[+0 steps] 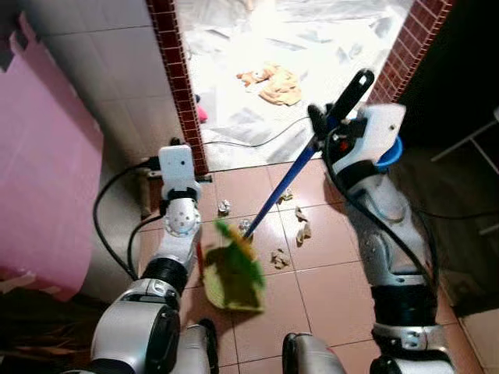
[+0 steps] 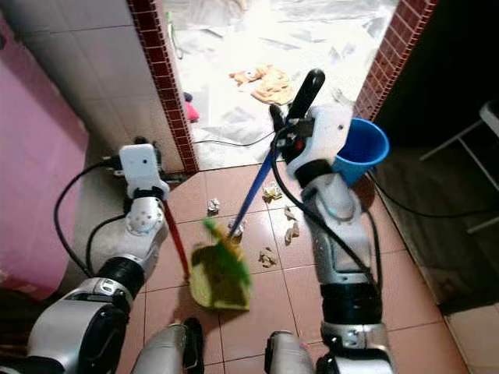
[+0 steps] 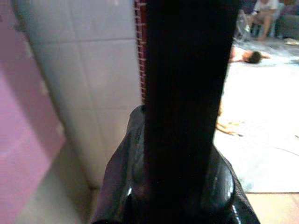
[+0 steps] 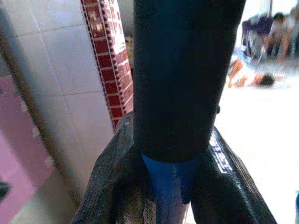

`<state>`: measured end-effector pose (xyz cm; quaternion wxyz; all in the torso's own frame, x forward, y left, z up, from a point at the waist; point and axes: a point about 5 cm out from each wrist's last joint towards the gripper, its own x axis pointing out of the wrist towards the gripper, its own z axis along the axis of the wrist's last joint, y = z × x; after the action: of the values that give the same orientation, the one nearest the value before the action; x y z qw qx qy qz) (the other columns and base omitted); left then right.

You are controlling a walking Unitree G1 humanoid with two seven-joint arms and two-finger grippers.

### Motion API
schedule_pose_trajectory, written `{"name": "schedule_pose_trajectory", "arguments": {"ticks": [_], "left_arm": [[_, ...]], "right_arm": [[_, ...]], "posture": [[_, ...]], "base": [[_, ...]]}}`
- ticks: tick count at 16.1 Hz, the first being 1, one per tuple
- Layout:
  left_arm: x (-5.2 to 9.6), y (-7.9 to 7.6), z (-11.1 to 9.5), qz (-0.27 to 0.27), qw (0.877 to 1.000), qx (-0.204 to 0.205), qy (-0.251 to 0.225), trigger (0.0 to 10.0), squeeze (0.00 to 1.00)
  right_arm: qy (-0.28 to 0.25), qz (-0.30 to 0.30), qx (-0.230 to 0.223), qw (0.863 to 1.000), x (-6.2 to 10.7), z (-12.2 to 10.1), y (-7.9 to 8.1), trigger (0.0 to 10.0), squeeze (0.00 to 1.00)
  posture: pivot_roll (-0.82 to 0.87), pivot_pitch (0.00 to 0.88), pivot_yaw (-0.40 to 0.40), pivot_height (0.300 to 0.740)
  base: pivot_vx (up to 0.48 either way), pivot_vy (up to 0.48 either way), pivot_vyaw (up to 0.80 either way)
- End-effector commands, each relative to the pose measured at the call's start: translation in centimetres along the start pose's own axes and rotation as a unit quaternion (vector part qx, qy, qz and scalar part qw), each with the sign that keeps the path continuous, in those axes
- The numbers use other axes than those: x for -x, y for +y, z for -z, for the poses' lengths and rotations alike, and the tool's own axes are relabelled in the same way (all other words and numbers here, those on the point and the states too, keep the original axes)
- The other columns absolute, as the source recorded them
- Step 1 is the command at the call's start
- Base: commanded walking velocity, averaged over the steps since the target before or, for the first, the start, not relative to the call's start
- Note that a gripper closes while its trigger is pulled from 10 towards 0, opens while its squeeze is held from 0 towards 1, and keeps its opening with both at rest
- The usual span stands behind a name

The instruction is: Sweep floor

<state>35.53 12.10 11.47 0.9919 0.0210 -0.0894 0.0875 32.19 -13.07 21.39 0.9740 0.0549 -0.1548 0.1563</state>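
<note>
Notice how your two arms split the job: the right gripper (image 2: 290, 125) is clamped on the blue broom handle (image 2: 251, 191) high up, near its black grip, so the handle slants down to the bristles (image 1: 236, 243), which look blurred and sit at the mouth of the yellow dustpan (image 2: 217, 282). Your left gripper (image 2: 150, 201) is closed around the dustpan's red handle (image 2: 176, 238), keeping the pan on the tiled floor (image 2: 257, 312) facing the litter. Crumpled paper scraps (image 1: 278, 258) lie just beyond the pan, near the doorway. Your right forearm rises steeply with the wrist bent; your left reaches forward and lower.
</note>
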Motion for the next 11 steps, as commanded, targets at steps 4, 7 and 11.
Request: {"name": "schedule_pose_trajectory", "arguments": {"ticks": [4, 7, 11], "left_arm": [[-0.3, 0.2, -0.8, 0.001, 1.0, 0.017, -0.021, 10.0, 0.0], [-0.1, 0.3, -0.4, 0.002, 1.0, 0.018, -0.013, 10.0, 0.0], [0.0, 0.3, 0.0, -0.011, 1.0, 0.025, 0.001, 10.0, 0.0]], "right_arm": [[-0.047, -0.008, 0.11, 0.993, -0.8, -2.2, -0.6, 10.0, 0.0], [-0.037, 0.0, 0.133, 0.99, -0.2, -0.9, -1.1, 10.0, 0.0], [0.002, 0.01, 0.096, 0.995, 1.4, 2.3, -0.6, 10.0, 0.0]], "posture": [[-0.15, 0.093, 0.041, 0.74], [-0.14, 0.096, 0.043, 0.74], [-0.14, 0.099, 0.044, 0.74]], "base": [[0.0, 0.0, 0.0], [0.0, 0.0, 0.0], [0.0, 0.0, 0.0]]}}
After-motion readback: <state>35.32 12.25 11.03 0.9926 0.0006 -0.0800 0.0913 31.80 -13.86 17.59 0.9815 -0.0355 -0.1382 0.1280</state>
